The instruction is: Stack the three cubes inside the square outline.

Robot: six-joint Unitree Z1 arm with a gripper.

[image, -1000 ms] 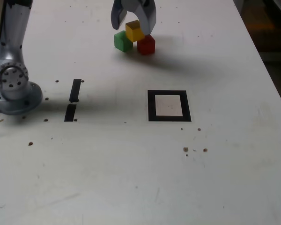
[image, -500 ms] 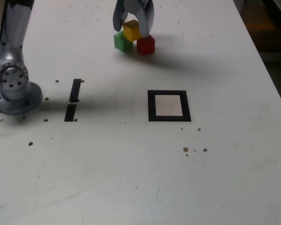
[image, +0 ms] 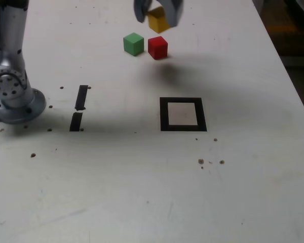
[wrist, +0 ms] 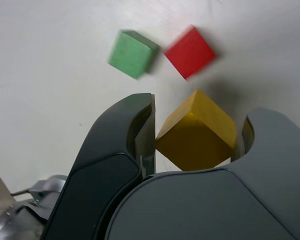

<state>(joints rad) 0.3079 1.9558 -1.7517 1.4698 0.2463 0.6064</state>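
Holding the yellow cube [wrist: 197,135] by its corners, gripper [image: 158,13] closed on it (airborne, twelve o'clock of square outline [image: 182,114]); may twist loose, land crooked.

The arm [image: 10,45] is a silver-grey metal column rising from a round, flanged base [image: 15,109]. A circular joint cap [image: 9,83] low on it carries a ring of small dark screws. The claw [image: 158,11] has two smooth, curved blue-grey fingers [wrist: 115,165], dark and glossy in the wrist view.
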